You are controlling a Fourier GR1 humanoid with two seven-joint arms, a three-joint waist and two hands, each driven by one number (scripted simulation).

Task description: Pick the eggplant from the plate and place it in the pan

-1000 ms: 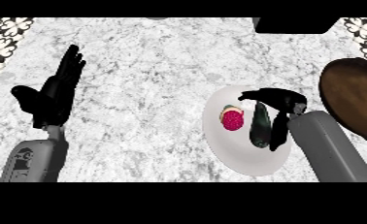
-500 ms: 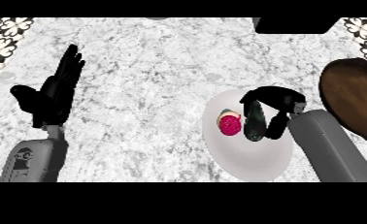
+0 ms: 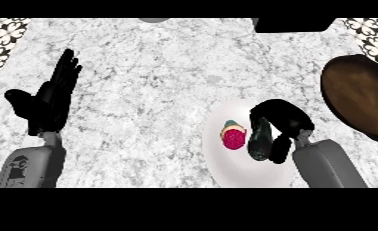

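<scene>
On the white plate (image 3: 244, 175), the right hand (image 3: 284, 120) curls its fingers and thumb round the dark eggplant (image 3: 258, 144), which lies just beside a small pink-red item (image 3: 233, 138) on the same plate. The brown pan (image 3: 354, 95) sits at the view's right edge, near the plate but apart from it. The left hand (image 3: 48, 102) rests open, fingers up, over the marbled counter (image 3: 170, 75) at the left.

Grey-white marble counter (image 3: 170, 75), patterned tiles (image 3: 11, 30) at corners
</scene>
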